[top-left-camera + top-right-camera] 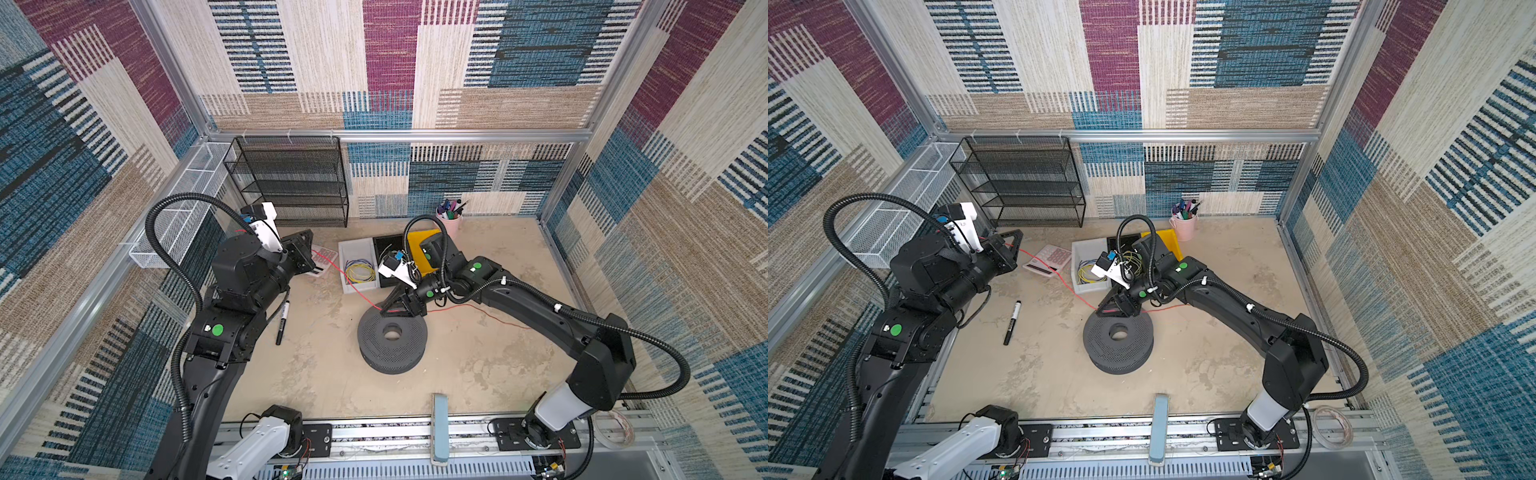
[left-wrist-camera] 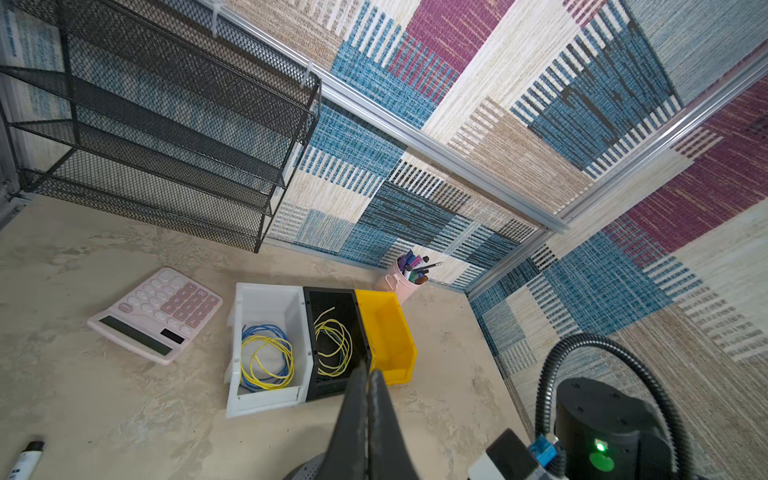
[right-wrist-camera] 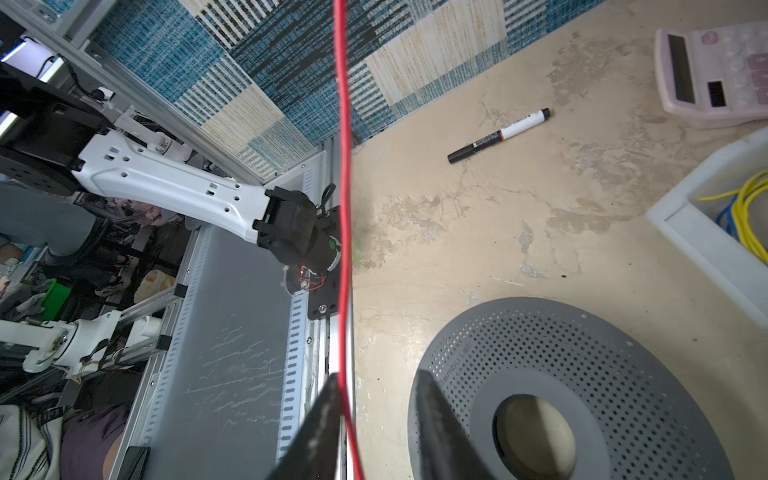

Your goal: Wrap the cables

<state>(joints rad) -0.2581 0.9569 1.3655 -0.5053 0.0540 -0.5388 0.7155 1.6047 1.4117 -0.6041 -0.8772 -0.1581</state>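
Note:
The cables are one thin red wire point(image 1: 361, 293) point(image 1: 1067, 287) stretched taut above the table from my left gripper point(image 1: 309, 249) point(image 1: 1014, 246) to my right gripper point(image 1: 395, 307) point(image 1: 1115, 305). The left wrist view shows the left gripper point(image 2: 369, 368) with its jaws pressed together; the wire is not seen there. My right gripper point(image 3: 377, 374) is open, and the wire point(image 3: 343, 166) runs between its fingers, against one of them. It hovers at the far rim of a dark grey perforated spool point(image 1: 390, 345) point(image 3: 582, 374). More wire trails right on the table.
A black marker point(image 1: 282, 322) lies left of the spool. A pink calculator point(image 1: 1048, 259), a white bin point(image 1: 347, 249) with a blue-and-yellow coil, a black bin, a yellow bin point(image 1: 419, 241) and a pink pen cup point(image 1: 449, 220) stand behind. A black mesh shelf point(image 1: 291, 178) lines the back wall.

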